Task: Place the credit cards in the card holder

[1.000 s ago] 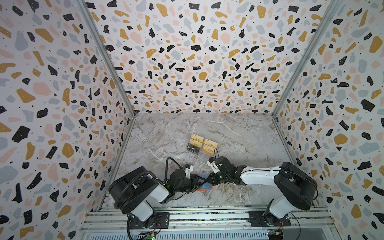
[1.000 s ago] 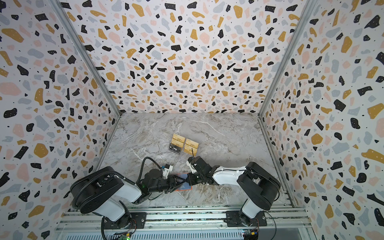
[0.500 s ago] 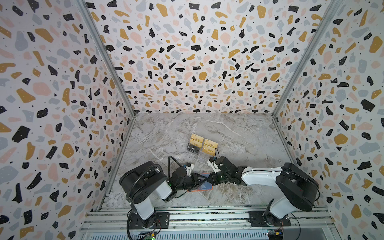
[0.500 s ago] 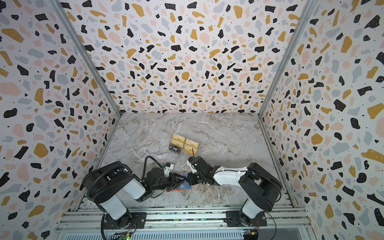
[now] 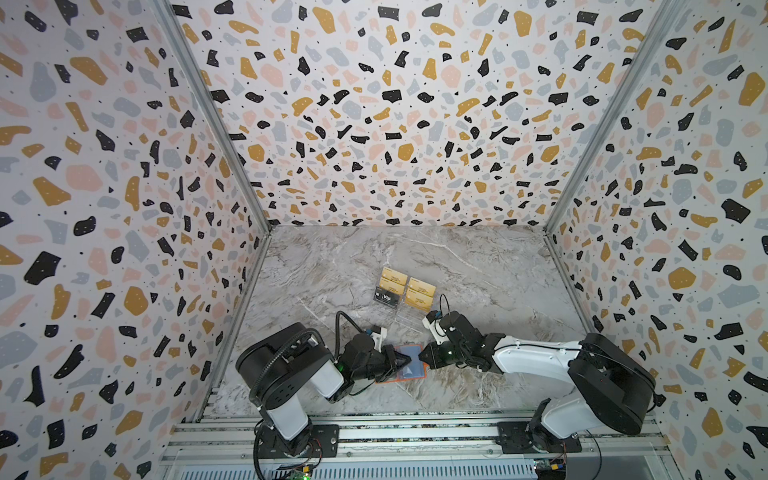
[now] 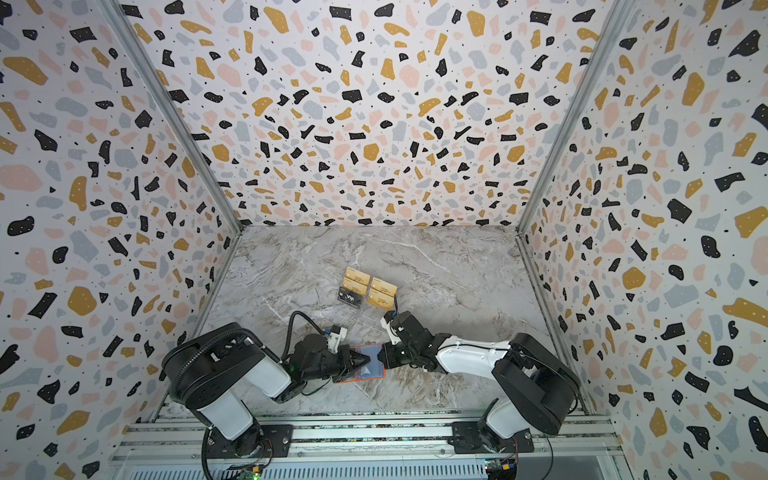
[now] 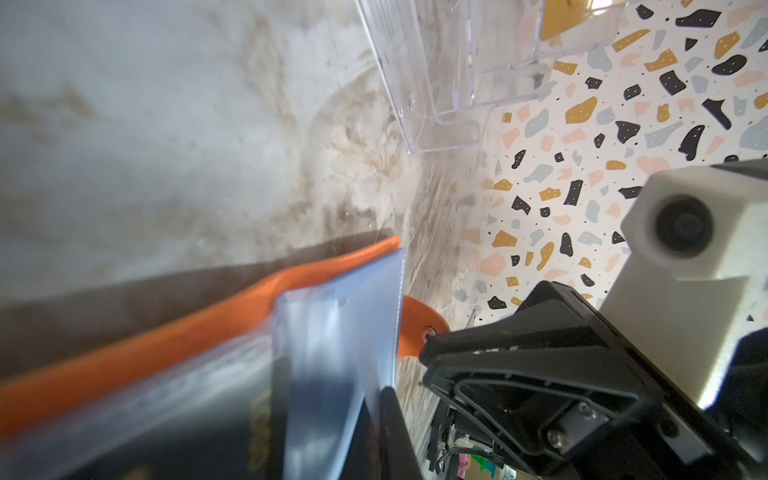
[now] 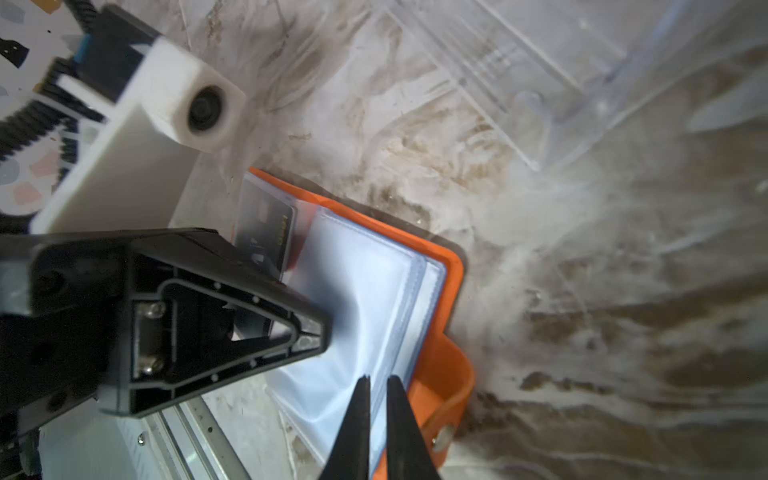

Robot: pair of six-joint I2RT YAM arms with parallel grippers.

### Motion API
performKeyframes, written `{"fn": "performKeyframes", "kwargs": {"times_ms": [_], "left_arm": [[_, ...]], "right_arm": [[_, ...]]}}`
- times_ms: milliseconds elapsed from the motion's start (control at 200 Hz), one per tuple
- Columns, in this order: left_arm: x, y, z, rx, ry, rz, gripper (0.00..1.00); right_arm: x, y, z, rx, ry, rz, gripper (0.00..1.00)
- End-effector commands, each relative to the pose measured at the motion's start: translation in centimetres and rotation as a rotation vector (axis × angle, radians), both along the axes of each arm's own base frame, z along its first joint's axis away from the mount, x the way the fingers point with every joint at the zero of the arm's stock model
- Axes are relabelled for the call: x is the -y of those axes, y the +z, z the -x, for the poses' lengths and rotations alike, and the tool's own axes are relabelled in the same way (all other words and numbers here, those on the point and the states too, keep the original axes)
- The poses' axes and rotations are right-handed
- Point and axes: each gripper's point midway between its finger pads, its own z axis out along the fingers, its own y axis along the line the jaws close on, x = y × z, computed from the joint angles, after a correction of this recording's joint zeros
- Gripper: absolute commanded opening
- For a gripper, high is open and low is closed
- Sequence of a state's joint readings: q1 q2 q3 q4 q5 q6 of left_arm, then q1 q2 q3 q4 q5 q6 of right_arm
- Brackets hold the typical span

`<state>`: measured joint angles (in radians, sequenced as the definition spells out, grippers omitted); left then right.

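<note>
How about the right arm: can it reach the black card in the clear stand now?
Probably not yet. The path to that card looks free, but the right end effector pinches a sleeve of the card holder and must let go first.

White "Vip" stood on the black card [image 5: 387,297] mid-frame in both top views; gold cards' [image 5: 420,287] print was unreadable.
</note>
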<state>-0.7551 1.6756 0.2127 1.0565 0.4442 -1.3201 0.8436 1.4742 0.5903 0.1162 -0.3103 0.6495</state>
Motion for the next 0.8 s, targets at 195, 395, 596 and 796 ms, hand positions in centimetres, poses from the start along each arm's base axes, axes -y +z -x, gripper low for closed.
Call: {"fn": "performKeyframes", "kwargs": {"times_ms": [195, 395, 596, 796], "left_arm": [[-0.2, 1.0, -0.2, 0.054, -0.008, -0.004, 0.0], [-0.4, 1.6, 0.1, 0.074, -0.013, 0.008, 0.0], [-0.4, 2.0, 0.3, 0.089, -0.028, 0.014, 0.0], [-0.4, 1.4, 0.5, 0.083, -0.043, -0.005, 0.0]], "right_arm": [[0.0, 0.3, -0.1, -0.014, -0.006, -0.032, 0.11], [-0.5, 0.1, 0.1, -0.023, 0.013, -0.05, 0.11], [-1.5, 0.4, 0.3, -0.031, 0.045, -0.096, 0.11], [-2.5, 0.9, 0.7, -0.031, 0.087, -0.143, 0.11]]}}
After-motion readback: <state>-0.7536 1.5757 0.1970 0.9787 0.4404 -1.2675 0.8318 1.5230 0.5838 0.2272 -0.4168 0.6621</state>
